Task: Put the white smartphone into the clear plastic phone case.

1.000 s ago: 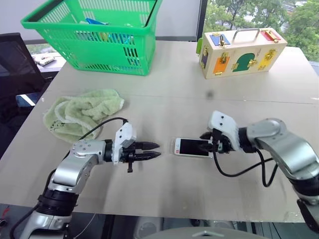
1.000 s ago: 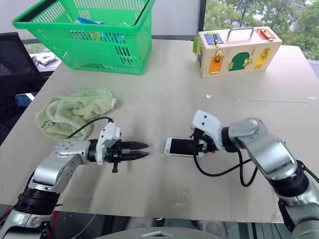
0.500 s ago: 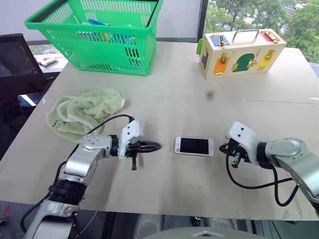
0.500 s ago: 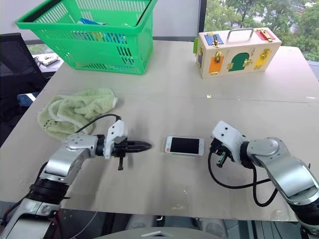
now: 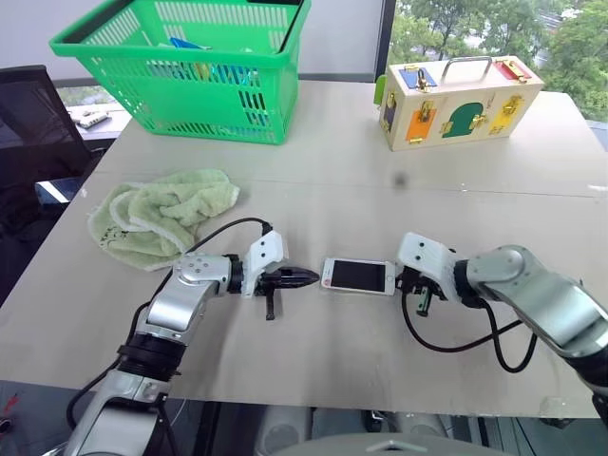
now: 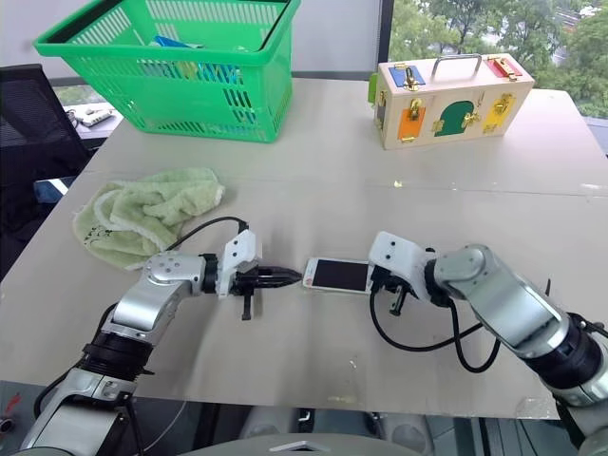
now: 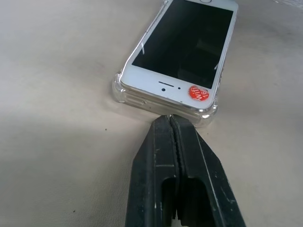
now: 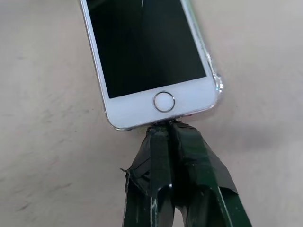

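The white smartphone (image 5: 358, 275) lies flat on the table, screen up, not fully seated in the clear plastic phone case (image 7: 209, 115), whose rim glints around its corners. My left gripper (image 5: 310, 278) is shut, and its tips (image 7: 169, 119) touch the case's end by the red sticker. At the opposite end, my right gripper (image 8: 165, 126) is also shut, with its tips pressed against the edge by the round home button (image 8: 164, 101). Neither gripper holds anything.
A green basket (image 5: 190, 71) stands at the back left and a wooden latch box (image 5: 461, 100) at the back right. A green towel (image 5: 161, 214) lies crumpled left of my left arm. A black chair (image 5: 28, 123) sits past the table's left edge.
My left gripper closed and slid right up to the phone's end. My right gripper left the phone, drew back right, then returned shut to the home-button end. The phone slid slightly left.
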{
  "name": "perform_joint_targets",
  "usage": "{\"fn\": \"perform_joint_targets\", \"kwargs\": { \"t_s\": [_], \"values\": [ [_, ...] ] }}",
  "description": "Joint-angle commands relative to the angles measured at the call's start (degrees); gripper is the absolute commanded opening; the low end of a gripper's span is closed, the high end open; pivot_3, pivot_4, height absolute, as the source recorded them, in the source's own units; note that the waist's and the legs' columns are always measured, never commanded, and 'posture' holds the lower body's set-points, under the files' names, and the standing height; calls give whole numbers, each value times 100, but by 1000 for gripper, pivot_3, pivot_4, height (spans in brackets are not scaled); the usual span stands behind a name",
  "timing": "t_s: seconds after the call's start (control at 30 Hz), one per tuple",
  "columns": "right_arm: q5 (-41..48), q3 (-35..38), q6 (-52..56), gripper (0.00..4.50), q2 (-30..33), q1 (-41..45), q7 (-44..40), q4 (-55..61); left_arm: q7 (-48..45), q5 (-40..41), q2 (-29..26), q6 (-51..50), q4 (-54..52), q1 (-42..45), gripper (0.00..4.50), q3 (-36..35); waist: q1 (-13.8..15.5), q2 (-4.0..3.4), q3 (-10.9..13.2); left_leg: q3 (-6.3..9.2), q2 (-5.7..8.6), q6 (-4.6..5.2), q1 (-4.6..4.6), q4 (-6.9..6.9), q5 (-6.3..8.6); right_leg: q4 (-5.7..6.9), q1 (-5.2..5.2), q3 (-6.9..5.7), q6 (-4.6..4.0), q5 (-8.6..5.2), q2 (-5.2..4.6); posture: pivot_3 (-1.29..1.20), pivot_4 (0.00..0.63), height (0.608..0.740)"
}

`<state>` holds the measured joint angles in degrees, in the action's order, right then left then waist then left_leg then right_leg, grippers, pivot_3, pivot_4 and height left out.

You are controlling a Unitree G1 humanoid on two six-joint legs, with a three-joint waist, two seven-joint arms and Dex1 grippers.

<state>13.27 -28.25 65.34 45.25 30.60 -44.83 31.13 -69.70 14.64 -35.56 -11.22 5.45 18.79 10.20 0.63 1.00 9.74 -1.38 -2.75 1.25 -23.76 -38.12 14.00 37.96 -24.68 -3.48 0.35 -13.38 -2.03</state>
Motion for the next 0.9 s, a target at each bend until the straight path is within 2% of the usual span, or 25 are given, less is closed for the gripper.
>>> {"fn": "perform_joint_targets", "kwargs": {
  "t_s": [0.03, 0.3, 0.43, 0.53, 0.63, 0.73, 0.9],
  "values": [
    [-15, -255, -308, 30, -134, 233, -190, -79, -12, -42, 44, 61, -15, -8, 0, 59, -9, 0, 0, 0, -1, 0, 1, -3, 0, 2, 1, 0, 0, 0, 0, 0, 150, 740],
    [-378, -118, -720, 30, -176, 146, -27, -343, 35, -23, 77, 9, -46, -57, 0, -33, -102, 3, -2, 5, -11, 1, 7, -20, -1, 11, 8, -2, -15, 13, 8, 0, 150, 740],
    [204, 692, -410, 30, 40, -238, -338, 36, 21, 2, 42, -14, -59, -76, 0, -86, -82, 2, -2, 5, -10, -2, 5, -25, -3, 11, 8, 2, -12, 23, 8, 0, 150, 740],
    [554, 1224, -301, 30, 113, -438, -433, 206, -259, 559, -52, -399, -307, -102, 0, -343, -72, 2, -2, 0, -9, -3, -2, -25, -4, 4, 7, 6, -10, 24, 7, 0, 150, 740],
    [680, 1393, -305, 30, 164, -560, -399, 255, -492, 1002, -177, -834, -612, -46, 0, -471, -84, 5, 0, -2, -9, -3, -5, -22, -3, -1, 5, 9, -8, 23, 6, 0, 150, 740],
    [835, 1554, -420, 30, 66, -638, -355, 277, -428, 922, -173, -921, -718, 79, 0, -348, -77, 4, 1, 0, -8, -3, -3, -19, -3, -1, 5, 10, -7, 21, 7, 0, 150, 740],
    [1135, 1705, -648, 30, -482, -451, -232, 298, -358, 842, -134, -907, -760, 75, 0, -283, -103, 4, 1, 2, -7, -3, 1, -21, -3, 3, 5, 11, -6, 22, 11, 0, 150, 740]
  ]
}}
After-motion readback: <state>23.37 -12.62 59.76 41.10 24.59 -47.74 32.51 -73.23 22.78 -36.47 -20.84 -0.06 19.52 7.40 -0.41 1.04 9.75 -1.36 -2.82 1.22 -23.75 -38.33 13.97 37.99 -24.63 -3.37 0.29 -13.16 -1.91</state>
